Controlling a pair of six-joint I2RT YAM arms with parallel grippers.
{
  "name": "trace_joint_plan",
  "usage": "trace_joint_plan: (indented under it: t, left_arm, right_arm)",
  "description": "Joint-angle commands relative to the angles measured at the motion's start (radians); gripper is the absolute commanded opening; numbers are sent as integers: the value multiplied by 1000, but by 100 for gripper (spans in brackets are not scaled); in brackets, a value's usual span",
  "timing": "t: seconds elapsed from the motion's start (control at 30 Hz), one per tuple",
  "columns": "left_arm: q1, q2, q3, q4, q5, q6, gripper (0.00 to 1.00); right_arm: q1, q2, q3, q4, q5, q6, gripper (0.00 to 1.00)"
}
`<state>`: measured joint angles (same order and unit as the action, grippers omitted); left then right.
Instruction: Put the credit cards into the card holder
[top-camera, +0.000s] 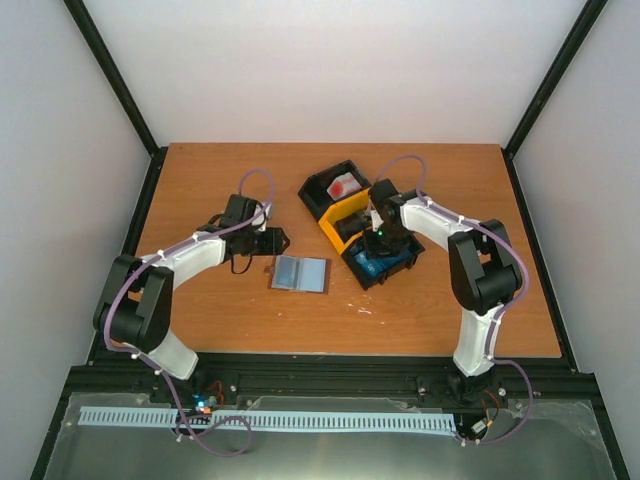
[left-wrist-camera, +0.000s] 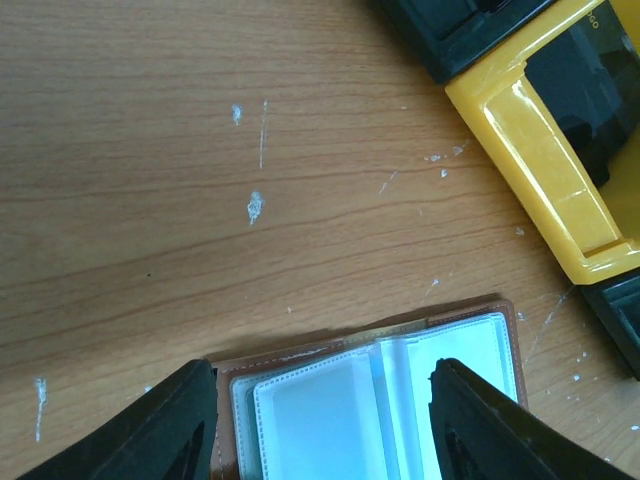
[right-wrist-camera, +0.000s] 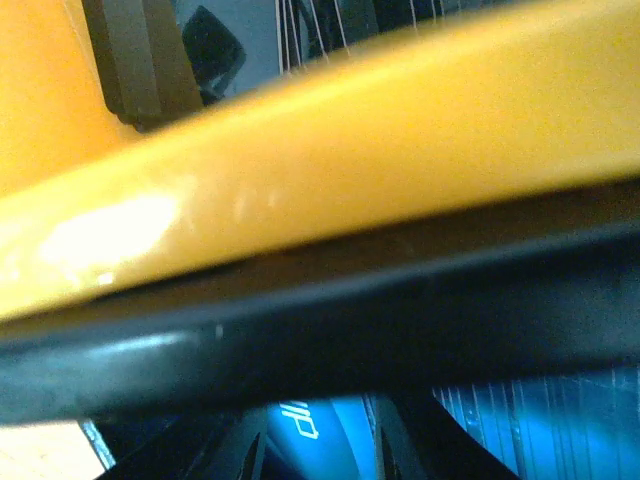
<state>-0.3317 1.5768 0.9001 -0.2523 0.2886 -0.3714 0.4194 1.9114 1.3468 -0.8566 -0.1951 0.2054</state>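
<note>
While the card holder (top-camera: 300, 273) lies spread open on the bench (top-camera: 215, 180), pale inside up, the left gripper (top-camera: 273, 241) hangs just over its far edge with its jaws apart and nothing in them. I take that as a steadying post. The holder is laid flat so its clear sleeves face up, and the arm waits beside it, ready to pin it when a card comes. The right gripper (top-camera: 379, 240) is dipped into the near compartment of the black-and-yellow tray (top-camera: 338, 222), where the blue credit cards (top-camera: 378, 268) sit. None is in the holder yet, so by my reckoning the task is at its first pick.

From above you get the layout, with the holder just left of the tray and each arm on its own job, but the right fingers are hidden under the wrist. The left wrist camera shows what the overhead cannot. The plastic sleeves look empty, and the two dark fingers (left-wrist-camera: 165, 430) straddle the holder's width, though whether they touch it I can't say. The right wrist camera is jammed up against the tray's yellow wall and is mostly blur. A strip of blue card shows low between dark shapes I take for its fingers. Whether they have closed on it, I cannot tell.
</note>
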Motion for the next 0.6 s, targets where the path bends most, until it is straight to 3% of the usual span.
trace_joint_plan:
  t: [0.0,0.1,0.4,0.57]
  left_arm:
    - [6,13,44,48,26,42,59]
    - [3,23,58,73,85,60,57]
    - [-134,102,92,235,178,116,34]
    - [-221,162,105,298,160,122,32]
  right_arm:
    - [-1,30,31,11,14,-17,29]
    - [-1,39,31,9,5,-17,26]
    - [0,24,35,7,15,-3,17]
    - [0,30,28,-4,-16,-18,17]
